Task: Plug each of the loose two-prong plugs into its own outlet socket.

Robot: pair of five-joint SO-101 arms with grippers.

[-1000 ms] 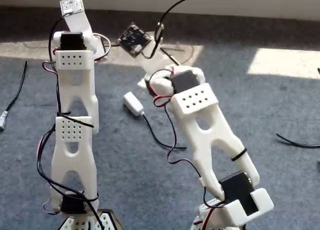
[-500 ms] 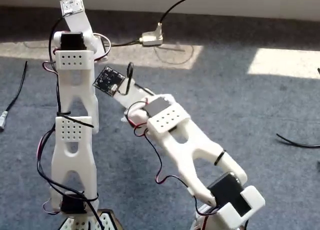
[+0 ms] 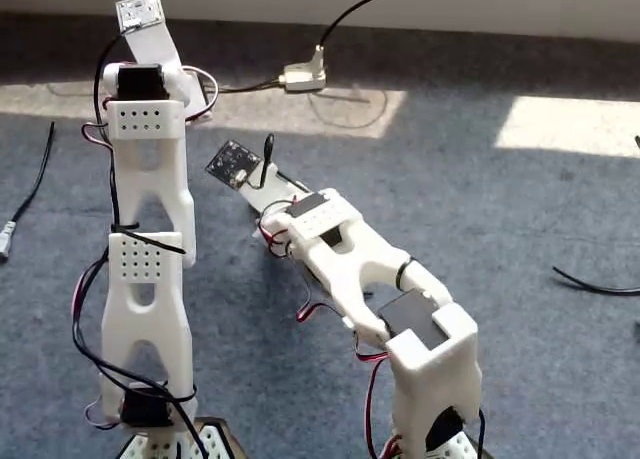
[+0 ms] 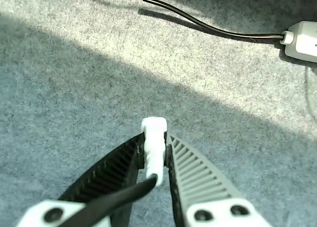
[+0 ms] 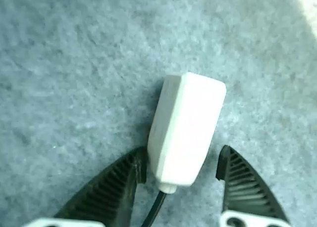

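White block (image 5: 185,125) lies flat on grey carpet (image 5: 74,64), right gripper (image 5: 183,160) spread wide astride it, nothing gripped. Centre up, then close across the short sides, clear of the cord. Long axis runs along the fingers, cord end toward the wrist. Left gripper (image 4: 154,140) pinches a white plug (image 4: 153,150).

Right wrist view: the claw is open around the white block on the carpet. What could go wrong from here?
The right claw sits off-centre around the white block: one finger is close, the other apart, so closing may skew it. The left claw holds the small plug right at its tips; it might slip when pushed.
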